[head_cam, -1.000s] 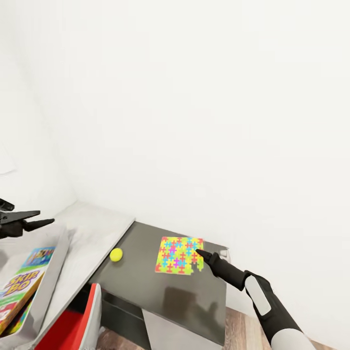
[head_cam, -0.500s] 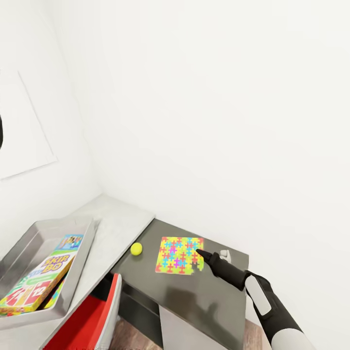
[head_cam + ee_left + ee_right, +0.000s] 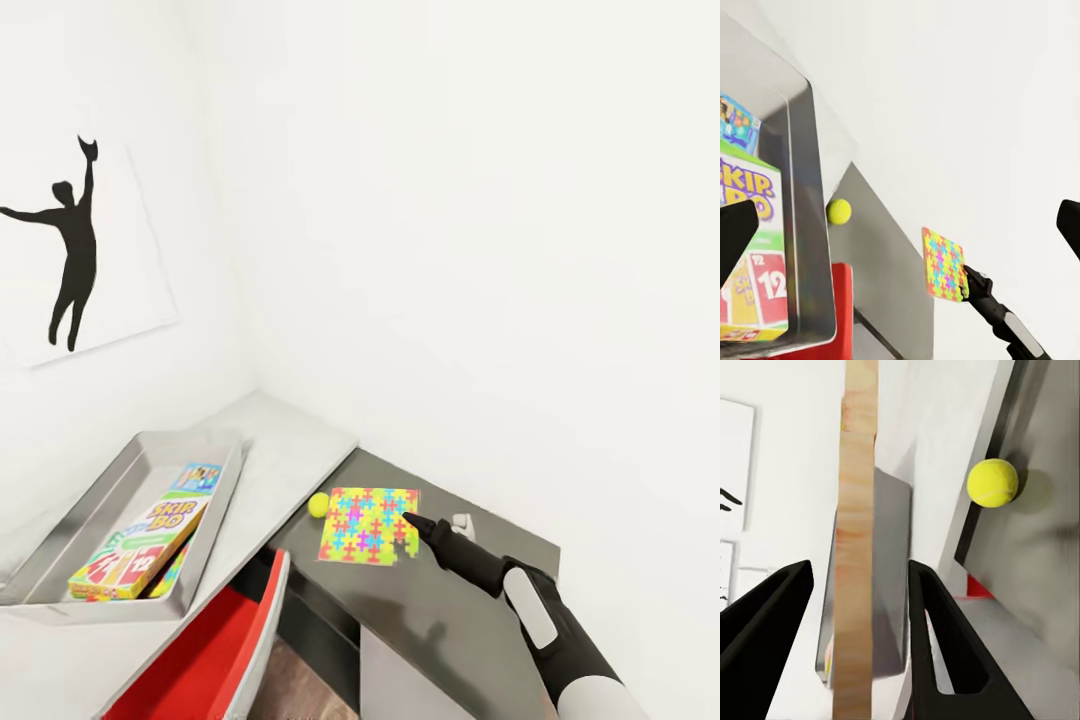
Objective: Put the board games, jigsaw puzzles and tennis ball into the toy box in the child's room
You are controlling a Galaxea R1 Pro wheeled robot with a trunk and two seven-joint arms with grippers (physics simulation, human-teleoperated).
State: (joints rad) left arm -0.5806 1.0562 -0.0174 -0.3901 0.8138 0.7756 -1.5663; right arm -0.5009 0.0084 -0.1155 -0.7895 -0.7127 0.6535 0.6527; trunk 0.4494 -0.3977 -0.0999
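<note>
I have the jigsaw puzzle (image 3: pixel 368 525) pinched at its edge in my right end effector (image 3: pixel 410 522), above the dark counter (image 3: pixel 470 610). Next, I carry it to the toy box (image 3: pixel 95 500); my left end effector (image 3: pixel 900 225) gapes empty.

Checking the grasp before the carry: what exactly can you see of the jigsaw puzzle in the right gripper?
The jigsaw puzzle is a thin flat square printed with interlocking red, yellow, blue and green pieces, no lettering. The right gripper is closed on its edge. In the right wrist view it shows edge-on as a pale wood-coloured slab between the fingers. In the head view it looks roughly level above the dark grey section of the table, next to the tennis ball.
</note>
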